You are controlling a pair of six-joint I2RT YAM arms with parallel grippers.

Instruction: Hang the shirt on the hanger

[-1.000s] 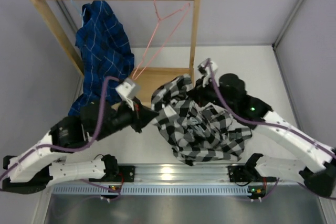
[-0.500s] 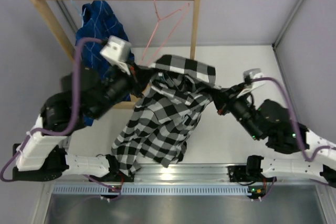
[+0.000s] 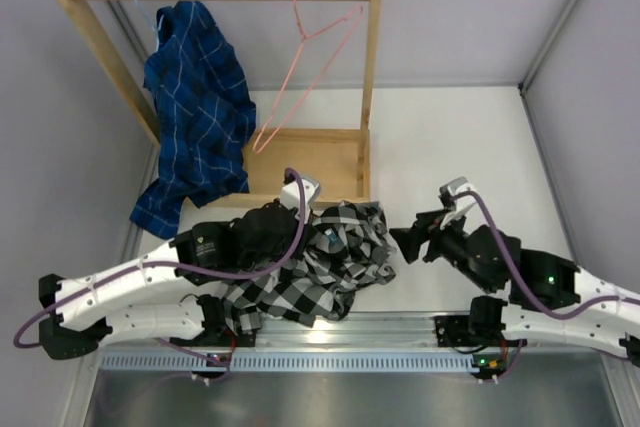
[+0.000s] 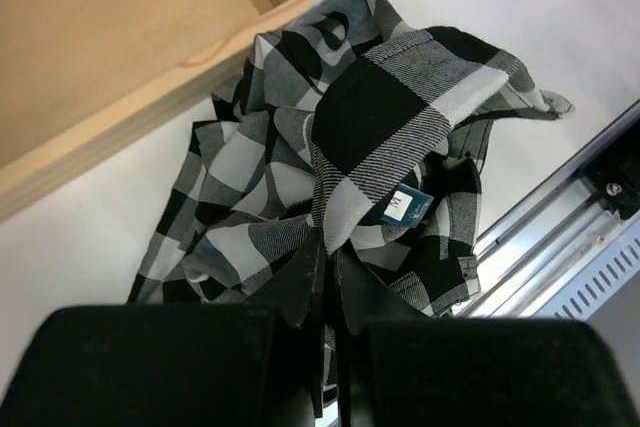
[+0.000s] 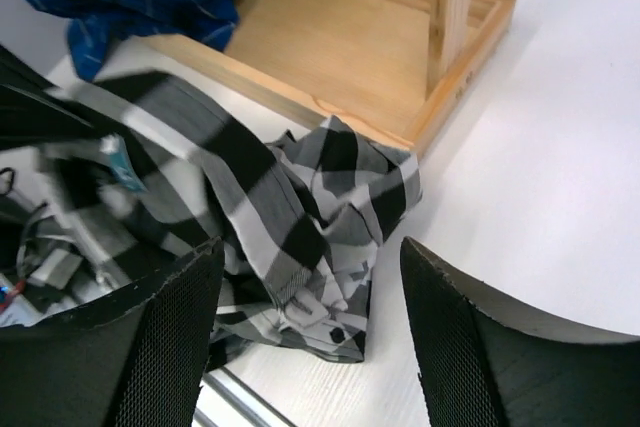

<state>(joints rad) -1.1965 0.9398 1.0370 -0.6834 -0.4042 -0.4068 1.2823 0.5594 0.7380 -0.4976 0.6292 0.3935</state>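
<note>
The black-and-white check shirt [image 3: 330, 267] lies in a crumpled heap on the table near the front rail. My left gripper [image 3: 306, 237] is shut on a fold of the shirt [image 4: 400, 117] by the collar, just below its blue size tag; the fingertips [image 4: 318, 252] pinch the cloth. My right gripper [image 3: 412, 235] stands open just right of the heap, and nothing sits between its fingers [image 5: 175, 337]; the shirt [image 5: 330, 197] lies ahead of it. The pink wire hanger [image 3: 310, 62] hangs bare from the wooden rod, far from both grippers.
A wooden rack [image 3: 372, 87] with a flat base tray [image 3: 310, 162] stands behind the heap. A dark blue grid shirt [image 3: 195, 112] hangs at the rod's left end and drapes to the table. The metal rail [image 3: 340, 332] runs along the near edge.
The shirt was held up, spread between both grippers; now it has dropped into a heap near the rail. My right gripper has let go and opened. Both arms have come down and back.
</note>
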